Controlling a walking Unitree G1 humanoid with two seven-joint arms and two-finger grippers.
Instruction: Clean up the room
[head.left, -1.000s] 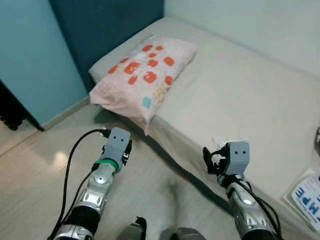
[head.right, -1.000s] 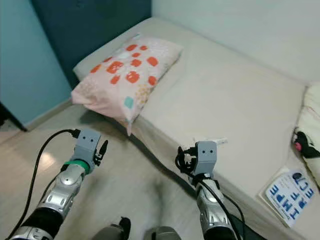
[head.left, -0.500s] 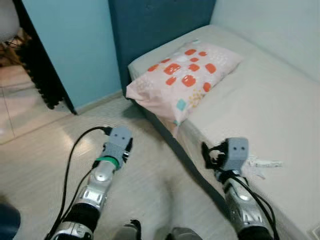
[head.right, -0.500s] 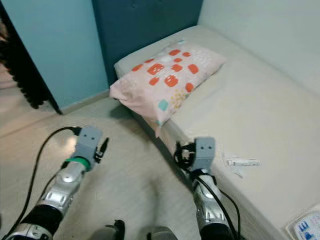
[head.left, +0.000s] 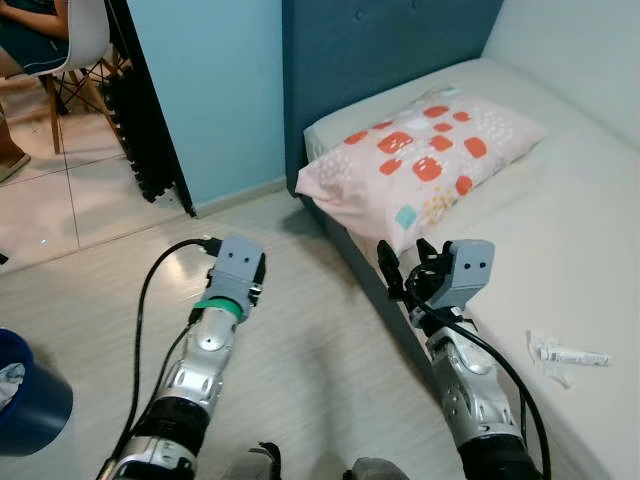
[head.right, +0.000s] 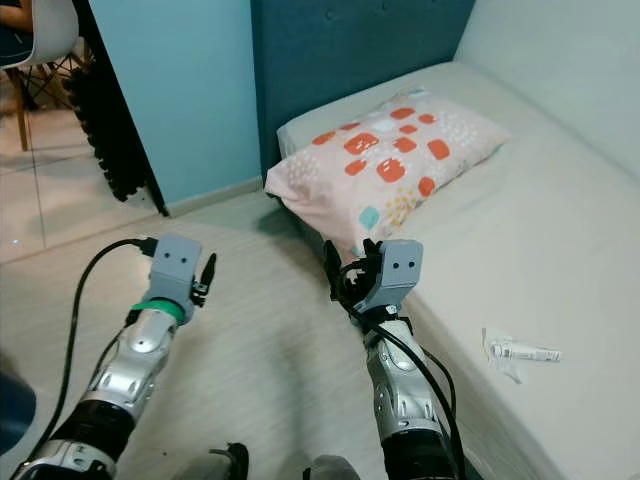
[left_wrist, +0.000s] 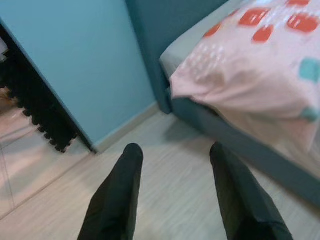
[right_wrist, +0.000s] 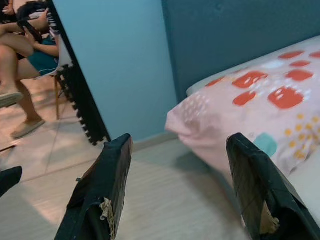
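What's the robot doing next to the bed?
Nothing is being handled. The robot stands on the floor beside the bed, both arms held out. The left gripper and right gripper are open and empty. A spotted pillow hangs over the bed's edge, a small white wrapper lies on the mattress, and a person sits beyond the wall.

Place: a home bedroom.
Evidence: a bed (head.left: 590, 260) with a dark blue headboard (head.left: 390, 50), a patterned pillow (head.left: 425, 160), pale wood-look flooring (head.left: 300, 330), and teal walls (head.left: 210, 90).
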